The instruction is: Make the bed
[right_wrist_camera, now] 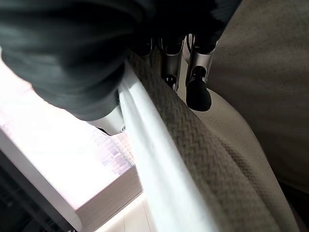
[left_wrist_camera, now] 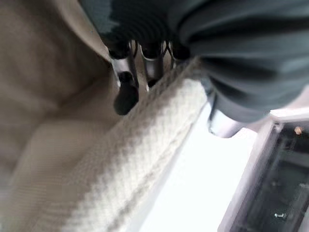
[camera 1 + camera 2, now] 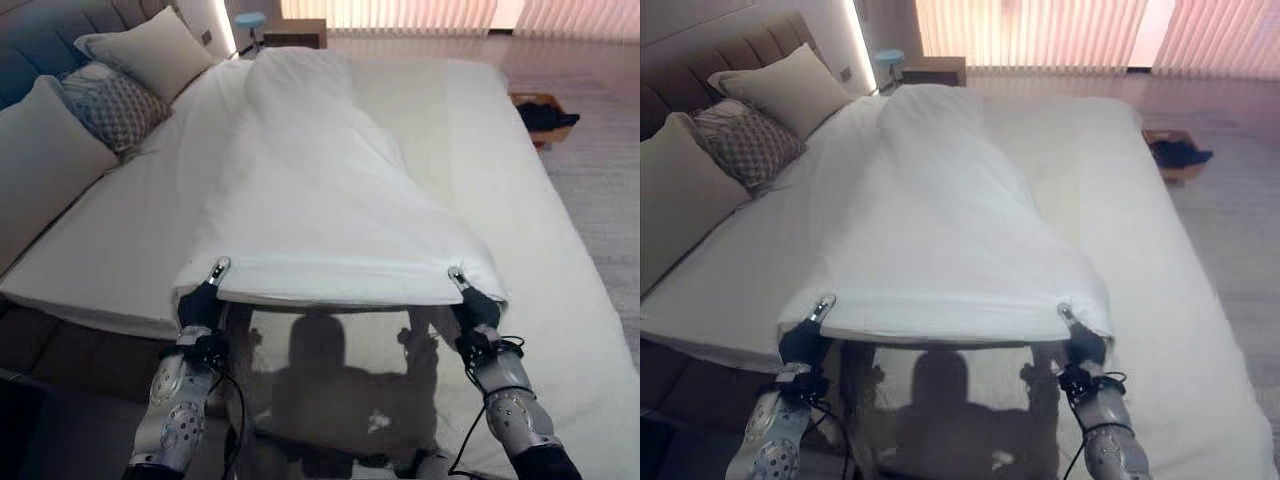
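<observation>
Pillows (image 3: pixel 150 55) stacked against the headboard (image 3: pixel 40 35) at far left — plain cream plus one patterned. Left hand (image 3: pixel 203 296) pinches the near hem of the white duvet (image 3: pixel 300 190), fingers curled over a thick woven edge; right hand (image 3: pixel 472 300) clamps the other corner the same way. The duvet lies as a broad, mostly flat sheet down the middle of the mattress (image 3: pixel 560 300), hem lifted off it. Judged early — it needs spreading to both sides and smoothing.
</observation>
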